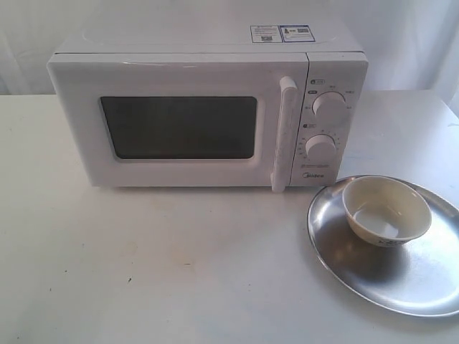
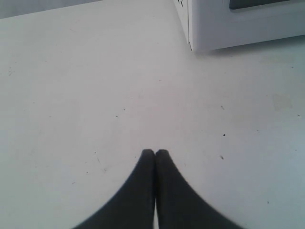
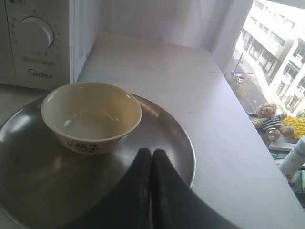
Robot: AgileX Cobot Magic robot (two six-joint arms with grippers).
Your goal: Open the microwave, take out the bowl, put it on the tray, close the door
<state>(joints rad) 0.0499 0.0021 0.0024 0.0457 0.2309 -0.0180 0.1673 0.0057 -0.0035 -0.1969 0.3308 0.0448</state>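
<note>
The white microwave [image 1: 208, 107] stands at the back of the table with its door [image 1: 176, 129] shut and the bar handle [image 1: 283, 136] upright. The cream bowl [image 1: 386, 211] sits upright on the silver tray [image 1: 358, 265] at the right front. In the right wrist view the bowl [image 3: 90, 117] rests on the tray [image 3: 162, 138], and my right gripper [image 3: 151, 151] hovers over the tray just short of the bowl, shut and empty. My left gripper [image 2: 155, 152] is shut over bare table, well away from the microwave's corner [image 2: 200, 28]. Neither gripper shows in the exterior view.
The white table [image 1: 143, 272] stretches in front of the microwave. In the right wrist view the table's edge [image 3: 248, 129] runs beside a window, with a teddy bear [image 3: 271, 119] and other items beyond it.
</note>
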